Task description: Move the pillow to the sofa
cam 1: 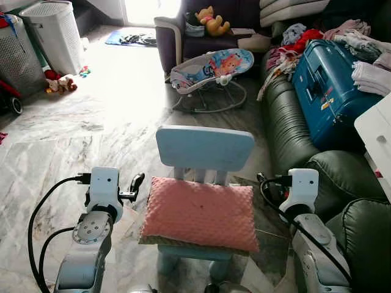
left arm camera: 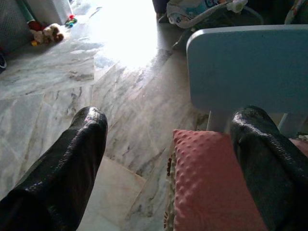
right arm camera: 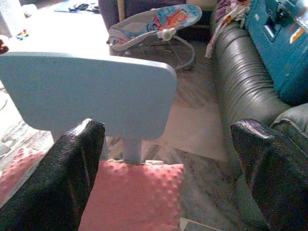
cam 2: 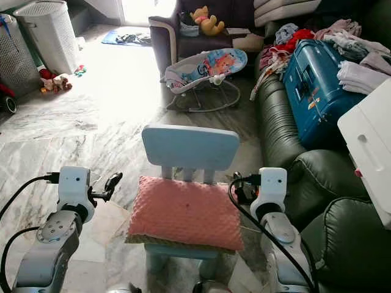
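Note:
A pink dotted pillow (cam 1: pixel 200 210) lies flat on the seat of a small light-blue child's chair (cam 1: pixel 204 146) right in front of me. My left gripper (left arm camera: pixel 168 125) hangs open at the pillow's left edge, one finger over the floor and the other over the pillow's corner. On the opposite side my right gripper (right arm camera: pixel 168 130) is open too, between the pillow's right edge and the dark green leather sofa (cam 1: pixel 287 122). Neither gripper holds anything.
On the sofa lie a blue suitcase (cam 1: pixel 324 85), piles of clothes (cam 1: pixel 360 43) and a white box (cam 1: pixel 379 140). A baby bouncer (cam 1: pixel 211 70) stands behind the chair. A white laundry basket (cam 1: pixel 55 33) and toys are at the far left on the marble floor (cam 1: pixel 91 134).

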